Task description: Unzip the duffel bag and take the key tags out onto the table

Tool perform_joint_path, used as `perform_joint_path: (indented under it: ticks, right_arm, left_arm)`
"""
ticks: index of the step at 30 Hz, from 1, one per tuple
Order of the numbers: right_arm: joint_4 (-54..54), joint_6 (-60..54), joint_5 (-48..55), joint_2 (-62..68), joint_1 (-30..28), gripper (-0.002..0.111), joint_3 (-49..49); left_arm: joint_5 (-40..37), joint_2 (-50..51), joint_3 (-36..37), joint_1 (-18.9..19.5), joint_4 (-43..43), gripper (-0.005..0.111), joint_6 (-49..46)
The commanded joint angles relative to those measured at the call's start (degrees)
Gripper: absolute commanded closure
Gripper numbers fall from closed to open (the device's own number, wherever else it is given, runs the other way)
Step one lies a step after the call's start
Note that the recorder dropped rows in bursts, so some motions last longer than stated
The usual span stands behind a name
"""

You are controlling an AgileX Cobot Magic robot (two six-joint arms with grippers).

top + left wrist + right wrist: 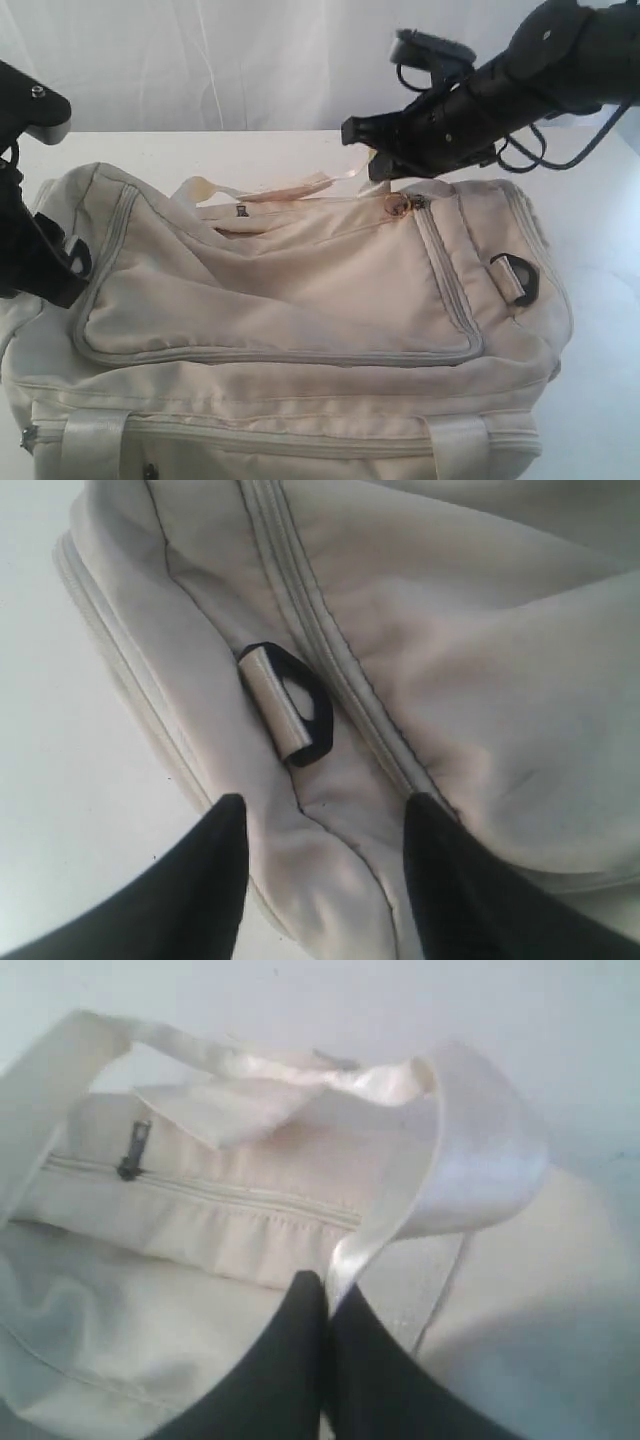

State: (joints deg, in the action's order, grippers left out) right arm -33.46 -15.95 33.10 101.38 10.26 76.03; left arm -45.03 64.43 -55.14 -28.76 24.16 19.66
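Observation:
The cream duffel bag [300, 290] lies on the white table [600, 330] with its grey zippers closed. A zip pull [397, 207] sits at the top right corner of the side pocket. My left gripper [325, 815] is open at the bag's left end [50, 270], its fingers hovering above the fabric just short of a black D-ring [300, 705]. My right gripper [325, 1285] is shut on the webbing handle [470, 1170] above the bag's top rear edge [380, 160]. The key tags are hidden.
Another black D-ring [515, 275] hangs on the bag's right end. A second zipper with a dark pull [135, 1148] runs along the bag's top. A white curtain [230, 60] closes off the back. Bare tabletop shows to the right of the bag.

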Motion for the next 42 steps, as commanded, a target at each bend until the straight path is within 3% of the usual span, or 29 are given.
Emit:
perform_joint_path:
  ticks: [1, 7, 11, 13, 17, 20, 24, 29, 42]
  right_arm:
    - [-0.2, -2.0, -0.9, -8.2, 0.0, 0.108, 0.2]
    - [-0.2, -2.2, 3.0, -11.6, 0.0, 0.108, 0.2]
    - [-0.2, -2.2, 5.2, -11.5, 0.0, 0.108, -0.5]
    - [0.0, -2.2, 5.7, -11.5, 0.0, 0.108, -1.1]
    - [0.5, -2.2, 6.7, -11.5, 0.0, 0.108, -1.5]
    - [0.6, -2.2, 7.3, -11.6, 0.0, 0.108, -1.5]
    - [0.9, -2.2, 8.0, -11.6, 0.0, 0.108, -1.5]
    - [0.9, -2.2, 8.9, -11.6, 0.0, 0.108, -1.5]
    - [2.4, -2.2, 8.9, -11.6, 0.0, 0.108, -1.5]
  left_arm:
    - [0.1, -0.3, -0.3, 0.0, 2.7, 0.056, 1.4]
    - [3.5, 0.8, -0.3, 0.4, 4.0, 0.056, 2.6]
    - [4.1, 5.0, -3.2, 5.5, 0.6, 0.056, 1.7]
    - [5.2, 7.6, -5.8, 9.1, -7.3, 0.056, -5.5]
    - [6.2, 14.2, -12.1, 16.3, -31.2, 0.056, -24.6]
    - [7.7, 17.5, -16.2, 19.1, -40.2, 0.056, -31.9]
    - [9.7, 20.3, -20.5, 19.5, -38.1, 0.056, -34.7]
    - [14.2, 23.8, -20.8, 19.5, -37.5, 0.049, -39.0]
    - [8.5, 30.4, -20.8, 19.5, -26.2, 0.045, -39.7]
